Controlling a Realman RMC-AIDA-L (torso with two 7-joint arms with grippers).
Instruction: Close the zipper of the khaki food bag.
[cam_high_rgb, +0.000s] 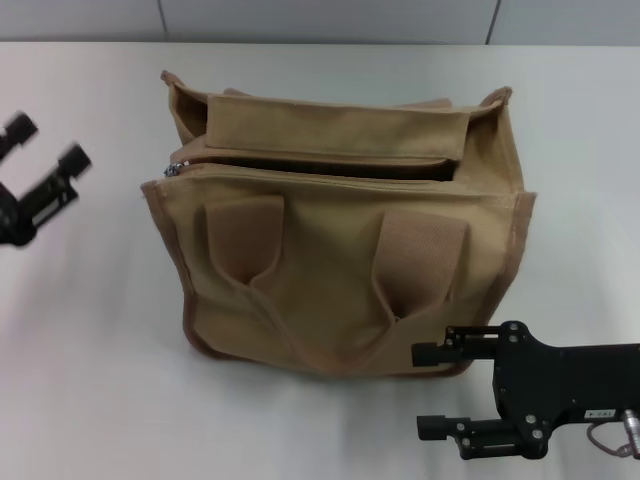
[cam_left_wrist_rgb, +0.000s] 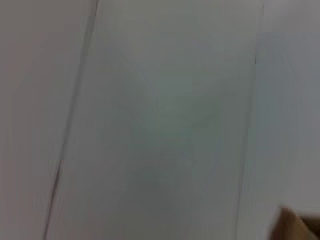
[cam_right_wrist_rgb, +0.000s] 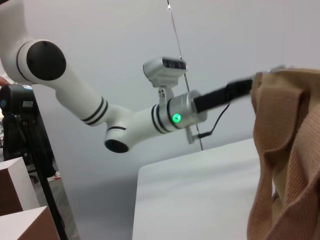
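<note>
The khaki food bag (cam_high_rgb: 340, 270) stands in the middle of the white table, front side toward me, one handle strap (cam_high_rgb: 330, 300) hanging down its front and a cloth flap laid over its top. The zipper (cam_high_rgb: 310, 162) gapes open along the top, with its silver pull tab (cam_high_rgb: 172, 170) at the bag's left end. My left gripper (cam_high_rgb: 45, 148) is open, hovering left of the bag at about the tab's height, apart from it. My right gripper (cam_high_rgb: 431, 390) is open and empty, low by the bag's front right corner. The bag's edge shows in the right wrist view (cam_right_wrist_rgb: 285, 160).
The white table (cam_high_rgb: 90, 380) spreads around the bag, and its far edge meets a grey wall (cam_high_rgb: 320, 20). The right wrist view shows my left arm (cam_right_wrist_rgb: 125, 125) beyond the bag, and cardboard boxes (cam_right_wrist_rgb: 15, 200) off the table.
</note>
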